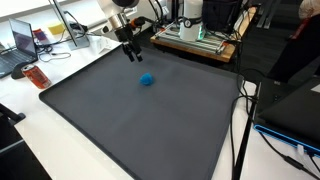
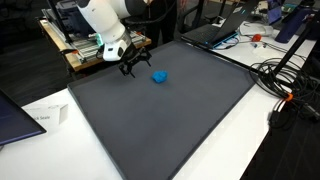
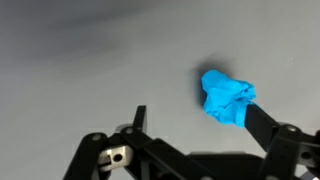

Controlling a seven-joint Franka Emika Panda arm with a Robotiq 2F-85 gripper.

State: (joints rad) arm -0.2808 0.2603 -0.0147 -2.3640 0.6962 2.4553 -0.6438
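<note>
I find no word, number or brand that I can read, neither on my hand (image 3: pixel 195 112) nor on the bench (image 2: pixel 60 150). The laptop screen (image 1: pixel 24 38) and the white sheet (image 2: pixel 45 117) are too small to make out.

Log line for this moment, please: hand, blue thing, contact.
hand: open, over mat | blue lump: on mat, beside hand, not touching | held: nothing

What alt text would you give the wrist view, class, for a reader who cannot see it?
A crumpled bright blue wad lies on a plain dark grey mat, right of centre. The robot's open black hand enters from the bottom edge, the wad beside one fingertip.
</note>
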